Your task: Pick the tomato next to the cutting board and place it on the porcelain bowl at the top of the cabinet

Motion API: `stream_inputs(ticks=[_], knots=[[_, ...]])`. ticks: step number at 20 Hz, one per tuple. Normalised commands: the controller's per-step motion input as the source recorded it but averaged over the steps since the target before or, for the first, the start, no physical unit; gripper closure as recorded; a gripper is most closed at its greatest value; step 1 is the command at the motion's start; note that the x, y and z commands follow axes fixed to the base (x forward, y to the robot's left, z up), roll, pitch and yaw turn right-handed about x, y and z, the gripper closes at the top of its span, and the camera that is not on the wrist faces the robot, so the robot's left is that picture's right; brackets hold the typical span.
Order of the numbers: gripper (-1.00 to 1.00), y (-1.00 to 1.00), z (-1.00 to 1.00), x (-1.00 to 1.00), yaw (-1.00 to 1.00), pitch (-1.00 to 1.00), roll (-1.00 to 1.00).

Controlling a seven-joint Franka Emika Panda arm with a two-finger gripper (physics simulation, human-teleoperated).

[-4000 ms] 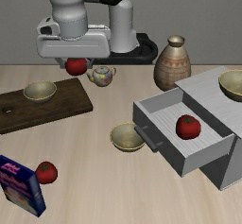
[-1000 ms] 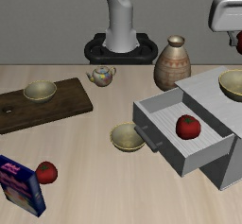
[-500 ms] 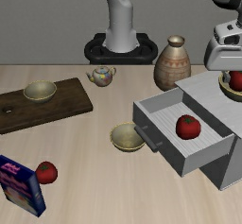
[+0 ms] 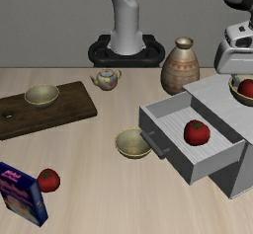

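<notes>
The tool (image 4: pixel 241 72) hangs at the far end of the exterior view's right edge, pointing straight down over the top of the cabinet (image 4: pixel 210 92). Whether it is grasping or has let go cannot be told from here. Directly beneath it, touching or nearly so, sits the tomato (image 4: pixel 247 88), inside the porcelain bowl (image 4: pixel 235 94) that stands on the cabinet top. So the task's thing lies straight below the tool, with no offset to either side that I can make out. By my reading the placing step is at or close to its end, and the coming move turns on a plain vertical line: release if that is not done, then lift straight up clear of the bowl's rim.

The tomato is round, so it has no long axis to line up with, and which way its stalk end points is too small to tell. It should sit in the bowl's hollow without rolling.

Nearer and lower, the cabinet's open drawer (image 4: pixel 168 139) holds a second tomato (image 4: pixel 196 132). A third tomato (image 4: pixel 48 181) lies on the bench (image 4: pixel 99 179) near the exterior view's left, well apart from the cutting board (image 4: pixel 59 114)
</notes>
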Motion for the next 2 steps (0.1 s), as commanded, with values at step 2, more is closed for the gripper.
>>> stream_inputs(ticks=[2], knots=[[-1.00,0.00,0.00,0.00,0.00,0.00,0.00]])
